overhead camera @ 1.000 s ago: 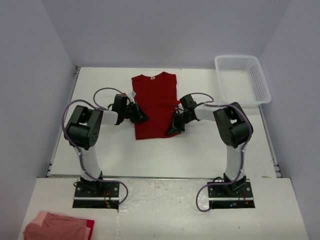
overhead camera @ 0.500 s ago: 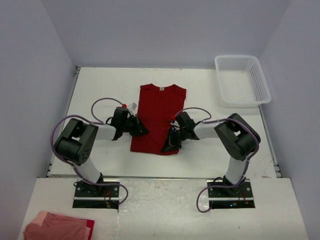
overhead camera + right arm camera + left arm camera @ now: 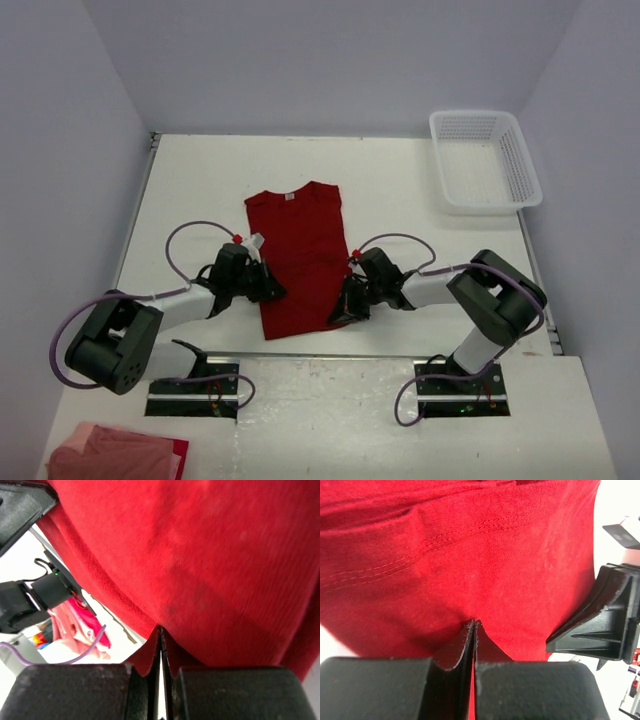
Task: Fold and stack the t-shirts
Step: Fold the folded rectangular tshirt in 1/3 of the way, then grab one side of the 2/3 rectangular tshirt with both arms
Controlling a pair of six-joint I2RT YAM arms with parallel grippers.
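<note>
Two grippers are pinching one red t-shirt (image 3: pixel 296 258). The shirt lies on the middle of the white table (image 3: pixel 400 190). It looks long and narrow, with its neck and small white label (image 3: pixel 289 196) toward 12 o'clock and its bottom edge toward 6 o'clock. The left gripper (image 3: pixel 272 291) is at the shirt's 8 o'clock side, with its jaws squeezed tight on a bit of red cloth. The right gripper (image 3: pixel 341 311) is at the 4 o'clock side, and its jaws are squeezed tight on the cloth too. A white basket (image 3: pixel 485 160) sits at the table's 2 o'clock corner, well apart from the shirt. Some pink cloth (image 3: pixel 110 452) lies at 7 o'clock, off the table.
</note>
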